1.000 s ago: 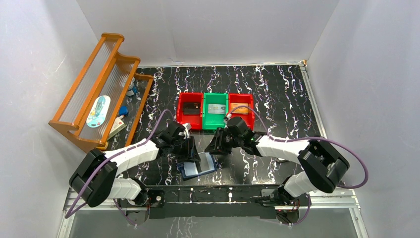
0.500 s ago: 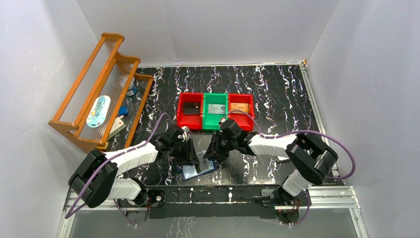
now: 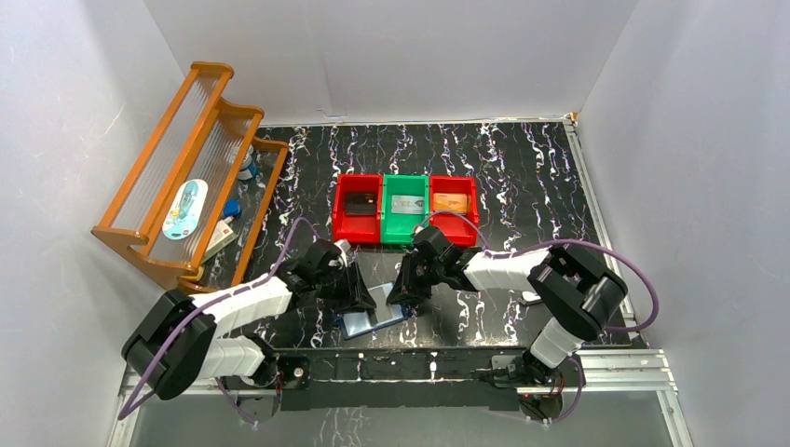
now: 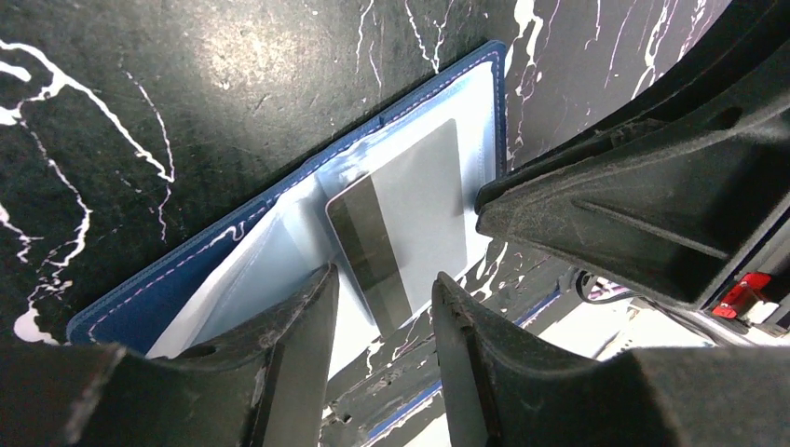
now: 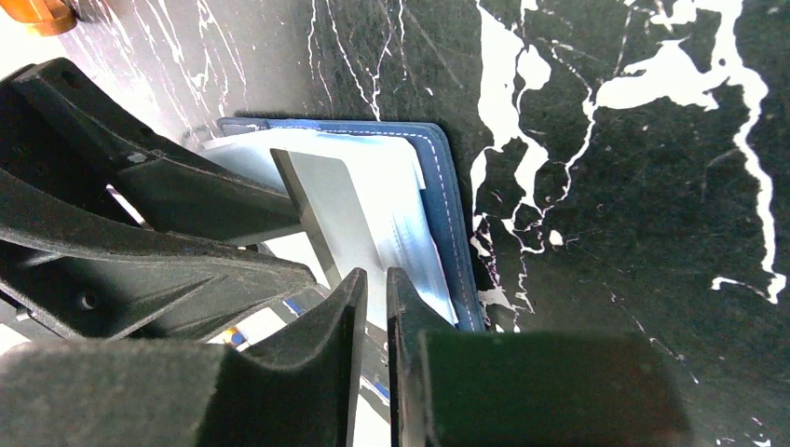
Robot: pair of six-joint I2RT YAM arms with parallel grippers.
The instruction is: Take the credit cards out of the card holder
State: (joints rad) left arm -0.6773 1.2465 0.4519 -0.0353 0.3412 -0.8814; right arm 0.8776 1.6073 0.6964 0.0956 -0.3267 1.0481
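The navy card holder (image 3: 373, 319) (image 4: 168, 289) (image 5: 438, 186) lies open near the table's front edge, its pale clear sleeves (image 4: 279, 251) showing. A grey credit card (image 4: 401, 223) (image 5: 321, 200) with a dark stripe sticks halfway out of a sleeve. My left gripper (image 3: 357, 296) (image 4: 380, 303) is open, its fingers standing either side of the card's free end without closing on it. My right gripper (image 3: 399, 291) (image 5: 375, 279) hangs over the holder's other side, jaws drawn to a narrow slit above the sleeve edge. Whether it pinches the sleeve is unclear.
Behind the holder stand three small bins: a red one (image 3: 357, 223) with a dark card, a green one (image 3: 404, 228) with a silver card, a red one (image 3: 470, 209) with an orange card. A wooden rack (image 3: 154, 168) leans at the left wall.
The right gripper's jaws have narrowed sharply and it has dropped toward the holder. The left gripper has sunk slightly toward the holder, its jaws unchanged.
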